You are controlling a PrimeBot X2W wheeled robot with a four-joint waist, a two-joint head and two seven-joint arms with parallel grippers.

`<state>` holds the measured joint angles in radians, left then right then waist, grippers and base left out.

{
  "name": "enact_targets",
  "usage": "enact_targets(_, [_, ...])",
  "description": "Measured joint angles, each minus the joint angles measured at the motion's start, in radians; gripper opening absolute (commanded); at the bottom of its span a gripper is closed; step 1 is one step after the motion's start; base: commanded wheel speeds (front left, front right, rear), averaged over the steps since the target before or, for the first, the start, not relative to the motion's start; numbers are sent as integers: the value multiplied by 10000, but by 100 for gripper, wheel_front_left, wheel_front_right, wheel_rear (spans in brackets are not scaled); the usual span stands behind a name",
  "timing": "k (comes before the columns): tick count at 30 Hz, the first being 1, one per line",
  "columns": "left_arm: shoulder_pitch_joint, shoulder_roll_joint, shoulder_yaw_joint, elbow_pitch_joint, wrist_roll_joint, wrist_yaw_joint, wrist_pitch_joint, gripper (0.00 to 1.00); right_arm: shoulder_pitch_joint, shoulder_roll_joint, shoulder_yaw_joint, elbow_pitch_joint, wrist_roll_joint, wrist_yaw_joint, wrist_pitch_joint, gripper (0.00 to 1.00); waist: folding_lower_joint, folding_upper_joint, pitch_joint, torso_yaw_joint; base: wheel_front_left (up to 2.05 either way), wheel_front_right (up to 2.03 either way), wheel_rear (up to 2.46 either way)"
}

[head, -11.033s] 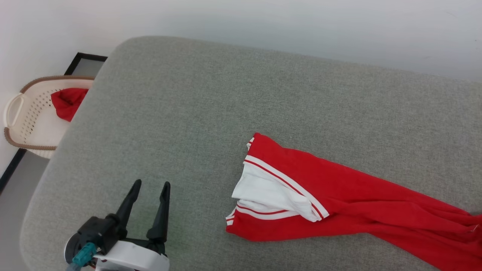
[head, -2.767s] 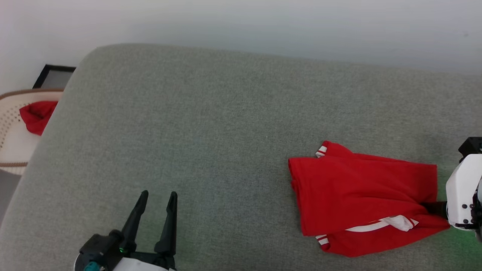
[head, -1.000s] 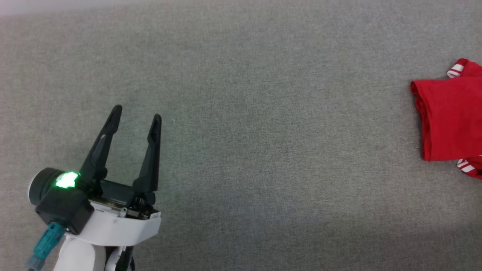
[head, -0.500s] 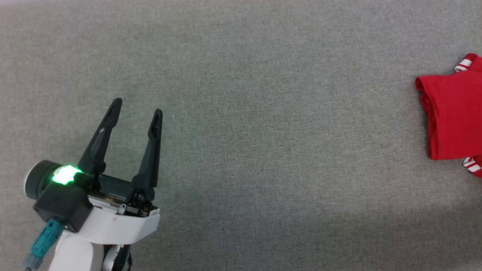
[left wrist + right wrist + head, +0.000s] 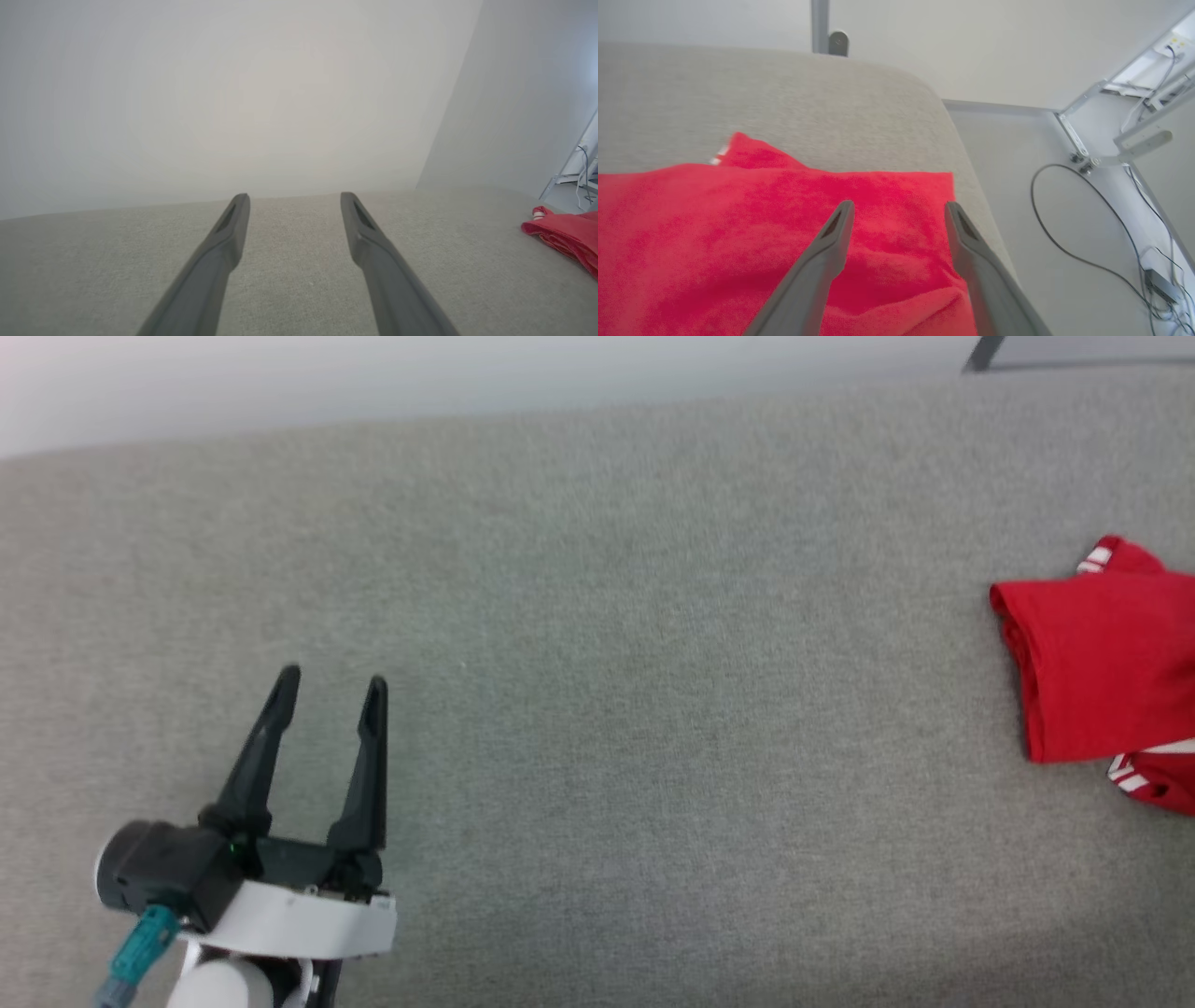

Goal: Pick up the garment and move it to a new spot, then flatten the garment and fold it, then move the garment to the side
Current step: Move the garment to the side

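Right gripper (image 5: 896,205) seemingly newly off garment (image 5: 714,224)

garment (image 5: 1092,663): 1 | left fingers (image 5: 266,737): 2 | right fingers (image 5: 821,261): 2 | cushion (image 5: 653,709): 1

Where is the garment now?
The garment lies folded at the right edge of the head view, on the grey cushion near its right end, beneath the open right pincer.

A grey woven-fabric cushion (image 5: 597,644) spans the head view, with a white wall (image 5: 373,373) at twelve o'clock. In the right wrist view, a black cable (image 5: 1041,224) loops over pale floor (image 5: 1008,154) at three o'clock, a white metal frame (image 5: 1141,139) stands at two o'clock, and a grey post (image 5: 820,23) at twelve.
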<state>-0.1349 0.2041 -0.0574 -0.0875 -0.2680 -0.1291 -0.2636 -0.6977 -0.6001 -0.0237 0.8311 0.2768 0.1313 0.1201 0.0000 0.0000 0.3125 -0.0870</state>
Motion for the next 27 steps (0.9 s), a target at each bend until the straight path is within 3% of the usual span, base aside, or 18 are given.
enact_targets(13, [1057, -364, 341, 993, -123, 0, 0, 100, 2226, 1400, 2884, -2652, 1636, 0, -1503, 100, 0, 0, -1696, 595, 0, 0, 0])
enact_targets(20, [1587, -217, 596, 1480, -196, 0, 0, 100, 3280, 2017, 3018, -3329, 1894, 0, -2621, 100, 0, 0, -2507, 1004, 0, 0, 0])
enact_targets(27, [1946, -79, 742, 1735, -215, 0, 0, 100, 4456, 2493, 2127, -4148, 1808, 0, -3262, 100, 0, -1, -3154, 1355, 0, 0, 0])
